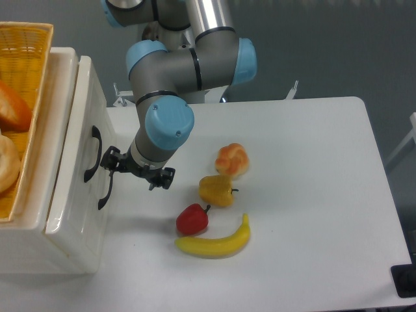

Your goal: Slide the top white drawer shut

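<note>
1. Pincer [112, 160] hangs just beside the black handle [93, 153] of the top white drawer [77, 136]; its fingers are spread.
2. That drawer sits at the worktop's [312, 195] left edge, below a yellow wicker basket [26, 78].
3. Banana [214, 244] and red pepper [192, 220] lie nearby.

A narrow gap is left between the gripper [108, 160] and the top white drawer [81, 123]. To the right, lower down on the table, are the red pepper [192, 220], yellow pepper [216, 190] and banana [214, 244].
</note>
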### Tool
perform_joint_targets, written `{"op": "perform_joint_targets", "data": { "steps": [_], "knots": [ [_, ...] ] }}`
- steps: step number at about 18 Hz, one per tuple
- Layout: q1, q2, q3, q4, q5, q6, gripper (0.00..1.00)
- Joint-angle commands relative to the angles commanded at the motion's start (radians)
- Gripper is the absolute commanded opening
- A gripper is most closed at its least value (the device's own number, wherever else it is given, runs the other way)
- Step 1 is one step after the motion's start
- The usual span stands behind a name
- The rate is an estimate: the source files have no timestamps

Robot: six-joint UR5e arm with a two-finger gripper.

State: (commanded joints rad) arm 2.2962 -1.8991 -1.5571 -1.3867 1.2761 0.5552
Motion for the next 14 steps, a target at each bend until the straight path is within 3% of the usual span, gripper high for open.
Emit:
{"op": "perform_joint_targets", "data": {
  "steps": [3,11,14],
  "knots": [
    [0.028,0.002,0.006,0.005,0.093,0.104,1.0],
    [0.222,0.1,0.009,0.003,0.12,0.259,1.0],
    [0.244,0.117,0.008,0.003,0.224,0.372,1.0]
  ]
}}
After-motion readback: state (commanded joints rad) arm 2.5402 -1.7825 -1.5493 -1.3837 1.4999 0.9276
